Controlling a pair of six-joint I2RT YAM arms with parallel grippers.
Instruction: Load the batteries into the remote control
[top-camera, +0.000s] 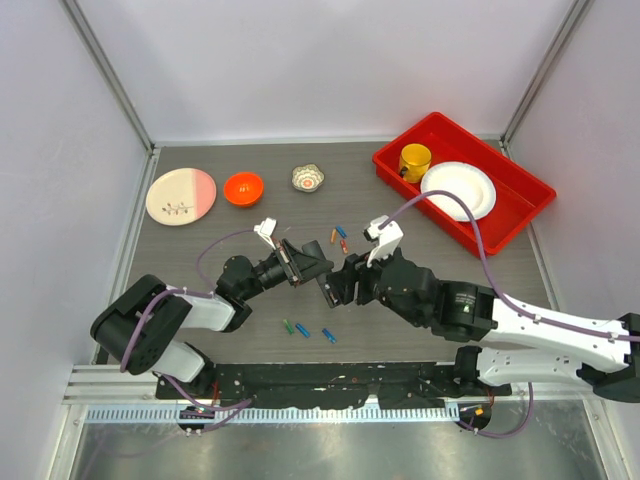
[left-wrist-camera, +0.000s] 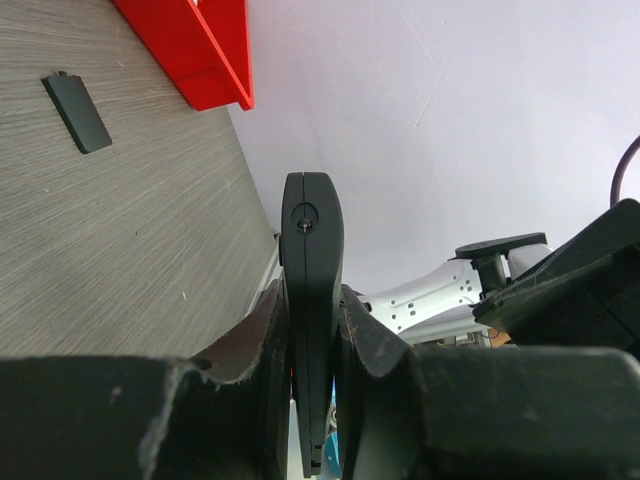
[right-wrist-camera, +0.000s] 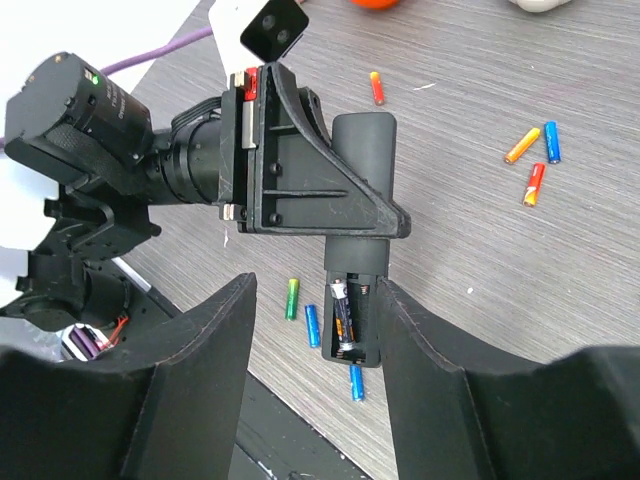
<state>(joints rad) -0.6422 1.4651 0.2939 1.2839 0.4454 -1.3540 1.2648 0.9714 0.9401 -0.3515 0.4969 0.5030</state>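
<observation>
1. Three batteries (top-camera: 303, 330) lie loose on the table (top-camera: 180, 245) nearest the arm bases, one green and two blue, at 6 o'clock from the remote control (right-wrist-camera: 362, 150).
2. Your left gripper (left-wrist-camera: 312, 340) is pinched tight on the remote control's body and holds it above the middle of the table, with the recess end sticking out past its grip.
3. One battery (right-wrist-camera: 345, 320) sits in that open recess.
4. Your right gripper (right-wrist-camera: 316, 283) is spread wide with nothing in it, one jaw on either side of the recess end; you cannot tell whether they touch it.
5. More batteries (top-camera: 341, 232), orange and blue, lie at 12 o'clock from the remote control.
6. Farther back, the orange bowl (top-camera: 243, 187) stands at 11 o'clock, a pink-and-cream plate (top-camera: 195, 190) just beside it at its 9 o'clock, and a small patterned cup (top-camera: 308, 178) at 12 o'clock.
7. At 2 o'clock, the red tray (top-camera: 410, 190) holds a yellow cup (top-camera: 415, 160) and a white plate (top-camera: 458, 190).
</observation>
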